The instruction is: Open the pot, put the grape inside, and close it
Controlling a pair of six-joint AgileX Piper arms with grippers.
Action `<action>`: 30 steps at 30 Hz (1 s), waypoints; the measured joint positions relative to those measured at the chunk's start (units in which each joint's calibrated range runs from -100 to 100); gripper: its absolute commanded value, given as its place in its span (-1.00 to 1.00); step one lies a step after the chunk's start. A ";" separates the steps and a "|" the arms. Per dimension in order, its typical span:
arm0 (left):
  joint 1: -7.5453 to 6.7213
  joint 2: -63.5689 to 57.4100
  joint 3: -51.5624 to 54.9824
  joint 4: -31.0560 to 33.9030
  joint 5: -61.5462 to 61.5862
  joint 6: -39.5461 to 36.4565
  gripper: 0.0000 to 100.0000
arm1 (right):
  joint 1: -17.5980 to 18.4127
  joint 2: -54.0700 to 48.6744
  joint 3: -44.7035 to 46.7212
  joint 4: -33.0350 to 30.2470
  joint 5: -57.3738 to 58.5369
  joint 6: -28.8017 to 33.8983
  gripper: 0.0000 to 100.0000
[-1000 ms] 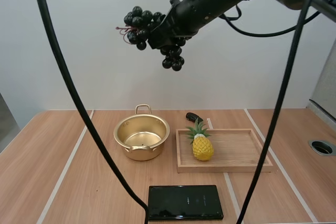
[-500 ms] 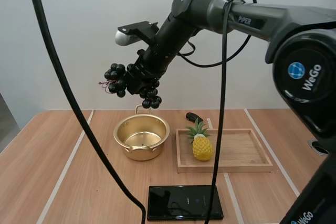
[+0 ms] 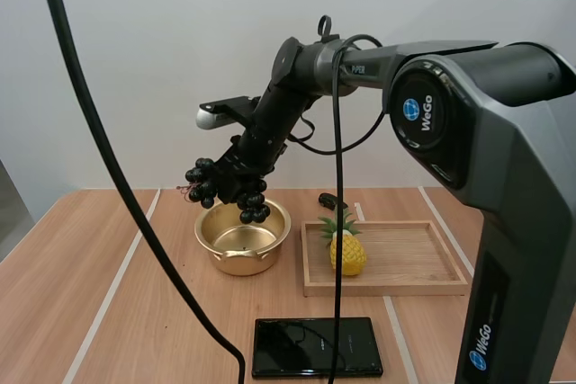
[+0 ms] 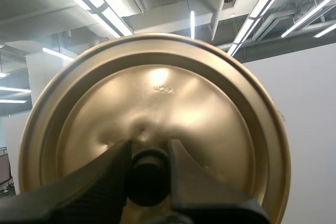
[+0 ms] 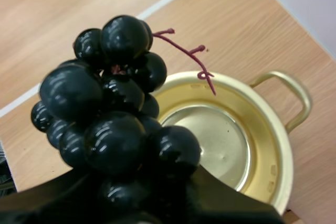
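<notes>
right gripper point(image 3: 239, 179) is pinching the bunch of grapes point(image 3: 223, 190) between its fingers and hanging it just above the open pot point(image 3: 243, 263), with the lowest berries dangling over the back of the mouth. in the right wrist view the grapes point(image 5: 113, 124) are sitting partly over the pot's rim point(image 5: 274, 145) rather than over the middle (the red stem is poking out toward the handle). left gripper point(image 4: 149, 153) is clamping the lid point(image 4: 157, 98) by its black knob point(image 4: 148, 179), holding it off the pot. step in hand looks like the drop, so the bunch is needing a nudge toward the pot's centre, then a lowering into the mouth before the fingers are spreading, otherwise berries are risking catching the rim and spilling onto the table. pineapple point(image 3: 347, 251) is sitting in the wooden tray point(image 3: 409, 287) beside the pot, out of the way.
</notes>
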 measured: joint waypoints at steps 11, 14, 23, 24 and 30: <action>0.00 0.00 0.00 0.00 3.42 0.00 -1.00 | 0.07 6.97 3.65 0.00 -8.67 0.00 -1.00; 0.00 0.00 0.00 0.00 3.42 0.00 -1.00 | 0.07 8.57 3.79 -0.45 -9.75 0.00 -1.00; 0.00 0.00 0.00 0.00 4.09 0.00 -1.00 | 0.07 11.43 4.22 -6.42 -15.22 1.47 -1.00; 0.00 0.00 0.00 0.00 4.23 0.00 -1.00 | 0.07 11.54 4.22 -7.12 -15.42 1.76 -1.00; 0.00 0.00 0.00 0.00 5.11 0.00 -1.00 | 0.15 11.94 4.22 -12.32 -17.25 6.54 -1.00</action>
